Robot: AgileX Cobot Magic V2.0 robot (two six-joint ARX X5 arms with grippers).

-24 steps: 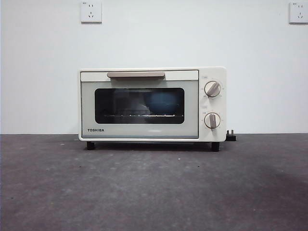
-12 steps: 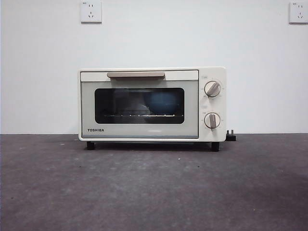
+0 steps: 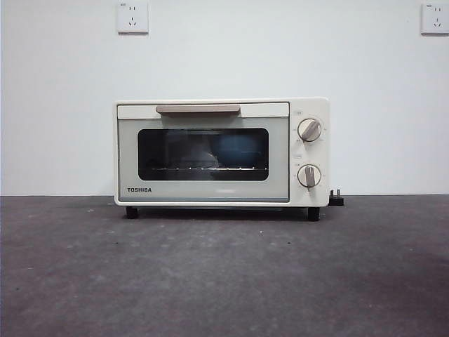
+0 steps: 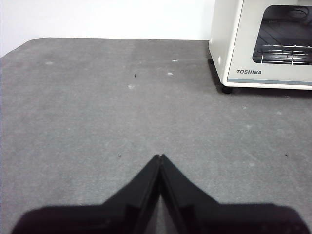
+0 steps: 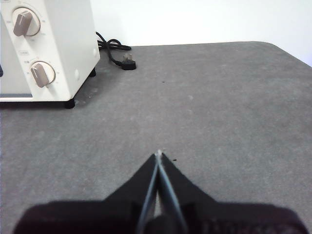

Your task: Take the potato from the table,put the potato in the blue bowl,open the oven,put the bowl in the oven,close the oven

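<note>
1. Sitting in the centre of the front view, the oven (image 3: 222,152) stands on the dark grey tabletop (image 3: 224,281) with its door shut flat against the body.
2. Behind the dark glass door (image 3: 203,154), right of the window's middle, a blue rounded shape shows on the wire rack (image 3: 200,168): the blue bowl (image 3: 238,151) is inside the oven.
3. What lies in the bowl cannot be told through the tinted glass; the potato is not visible in any view.
4. The beige bar handle (image 3: 198,109) runs along the top of the door, and two round knobs (image 3: 309,130) sit one above the other at the oven's right side.
5. The left tool (image 4: 160,157), at lower centre of the left wrist view, has its two black jaws pressed together to a point, gripping nothing, above bare tabletop; the oven's left corner shows at upper right of that frame, well apart.
6. The right tool (image 5: 158,153), at lower centre of the right wrist view, is likewise pinched closed and holds nothing; the oven's knob side fills the upper left of that frame.
7. A black power plug (image 5: 127,63) with its cord lies on the tabletop just beside the oven's rear right corner, near the white wall.
8. Two wall sockets (image 3: 132,17) sit at the upper left and upper right of the front view.
</note>
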